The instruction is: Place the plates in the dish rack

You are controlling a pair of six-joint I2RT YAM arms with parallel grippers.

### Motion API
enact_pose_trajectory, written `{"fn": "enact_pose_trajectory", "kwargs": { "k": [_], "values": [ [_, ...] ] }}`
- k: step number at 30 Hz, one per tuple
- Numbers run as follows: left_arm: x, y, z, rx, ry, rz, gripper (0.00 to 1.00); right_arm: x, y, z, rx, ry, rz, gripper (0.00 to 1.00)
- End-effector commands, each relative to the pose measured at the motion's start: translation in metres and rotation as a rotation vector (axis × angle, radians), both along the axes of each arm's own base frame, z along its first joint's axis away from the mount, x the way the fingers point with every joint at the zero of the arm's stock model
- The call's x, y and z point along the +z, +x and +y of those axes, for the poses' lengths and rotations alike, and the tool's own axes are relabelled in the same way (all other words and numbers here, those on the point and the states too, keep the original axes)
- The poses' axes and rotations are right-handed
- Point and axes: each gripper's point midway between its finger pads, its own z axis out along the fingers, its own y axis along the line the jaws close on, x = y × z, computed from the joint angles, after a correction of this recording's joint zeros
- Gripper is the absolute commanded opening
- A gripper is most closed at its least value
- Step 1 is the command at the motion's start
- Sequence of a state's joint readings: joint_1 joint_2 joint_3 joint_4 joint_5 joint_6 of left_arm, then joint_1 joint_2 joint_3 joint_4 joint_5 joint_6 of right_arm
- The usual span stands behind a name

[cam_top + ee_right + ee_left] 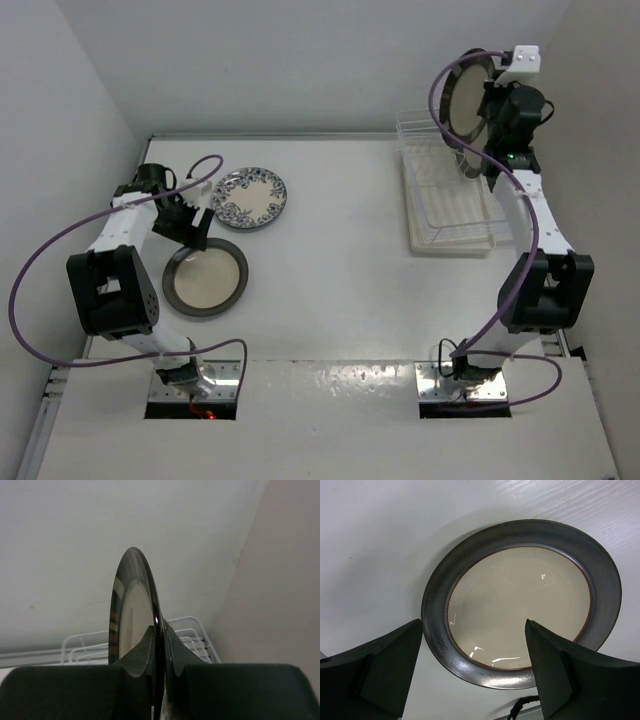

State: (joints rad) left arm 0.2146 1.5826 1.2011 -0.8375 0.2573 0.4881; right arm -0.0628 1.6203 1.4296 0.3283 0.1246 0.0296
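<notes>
A cream plate with a dark rim (205, 278) lies flat on the table at the left. My left gripper (190, 228) hovers open over its far edge. In the left wrist view the plate (520, 600) lies below and between the spread fingers (390, 665), untouched, and the gripper (472, 625) is empty. The white and blue floral plate (250, 197) lies flat just behind. My right gripper (490, 100) is shut on the rim of a dark-rimmed cream plate (465, 95) and holds it on edge, high above the far end of the white wire dish rack (440, 240). The right wrist view shows the gripper (160, 630), plate (132, 610) and rack (192, 630).
A dark curved edge (466, 165) shows in the rack under the held plate; I cannot tell if it is another plate. White walls close in behind and to the right of the rack. Purple cables loop beside both arms.
</notes>
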Motion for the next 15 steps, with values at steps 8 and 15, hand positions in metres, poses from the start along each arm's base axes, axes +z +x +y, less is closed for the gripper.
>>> {"fn": "enact_pose_trajectory", "kwargs": {
  "k": [8, 15],
  "values": [
    [0.006, -0.001, -0.007, 0.003, -0.024, -0.023, 0.87, 0.093, -0.019, -0.046, 0.034, -0.107, -0.254, 0.00],
    [0.001, -0.006, -0.012, 0.012, -0.035, -0.001, 0.87, 0.078, -0.007, -0.042, 0.093, -0.219, -0.188, 0.00]
  ]
}}
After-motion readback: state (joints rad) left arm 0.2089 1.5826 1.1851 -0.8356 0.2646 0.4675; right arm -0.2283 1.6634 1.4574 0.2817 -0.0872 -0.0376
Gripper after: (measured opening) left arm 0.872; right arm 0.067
